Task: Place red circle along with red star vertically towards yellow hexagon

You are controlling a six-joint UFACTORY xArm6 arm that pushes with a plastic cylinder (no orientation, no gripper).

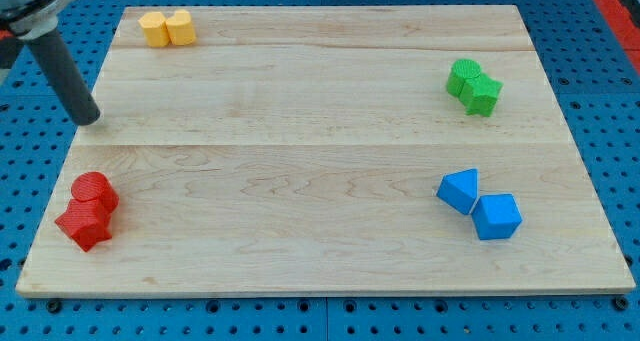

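The red circle lies near the view's bottom left of the wooden board, touching the red star just below it. The yellow hexagon sits at the view's top left, touching a second yellow block on its right. My tip is at the board's left edge, above the red circle and well below the yellow blocks, touching no block.
Two green blocks touch each other at the view's upper right. A blue triangle-like block and a blue cube-like block sit together at the lower right. A blue pegboard surrounds the board.
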